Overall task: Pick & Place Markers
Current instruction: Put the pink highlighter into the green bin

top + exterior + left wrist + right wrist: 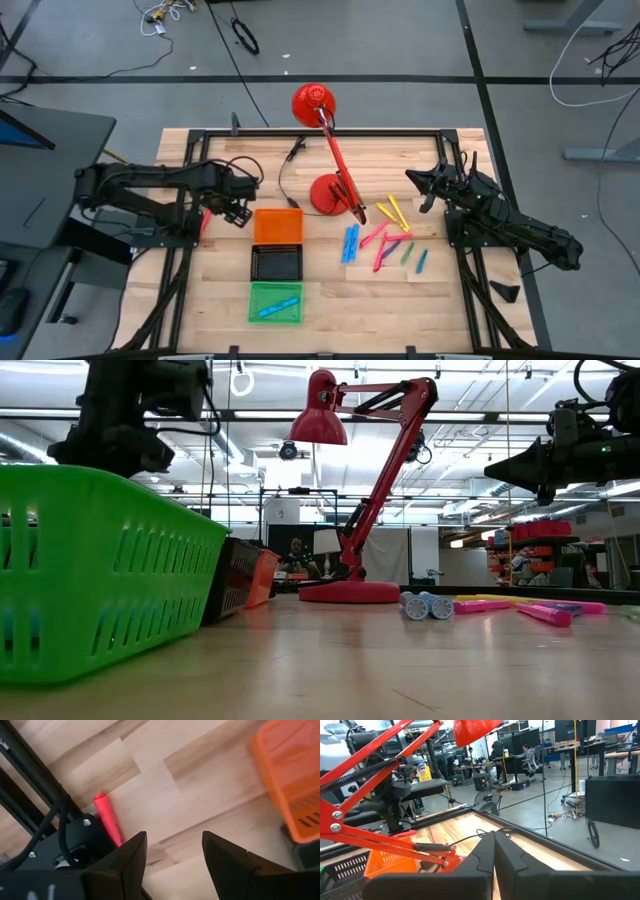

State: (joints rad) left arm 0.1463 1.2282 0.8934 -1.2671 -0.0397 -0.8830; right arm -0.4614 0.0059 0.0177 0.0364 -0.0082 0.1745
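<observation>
Several markers (pixel 385 235) in blue, pink, yellow and green lie loose on the wooden table, right of the lamp base. One blue marker (pixel 278 306) lies in the green tray (pixel 262 316). A red marker (pixel 107 817) lies on the table by the left arm's frame, partly hidden behind that gripper's body. My left gripper (pixel 174 837) points down, open, above bare wood just left of the orange tray (pixel 278 226), with nothing between its fingers. My right gripper (pixel 412 178) is held level and shut at the far right, clear of the markers.
A black tray (pixel 276 263) sits between the orange and green trays. A red desk lamp (pixel 330 150) stands at the far middle, its base (pixel 326 193) beside the markers and its cable (pixel 285 175) trailing left. A black frame (pixel 190 150) borders the table.
</observation>
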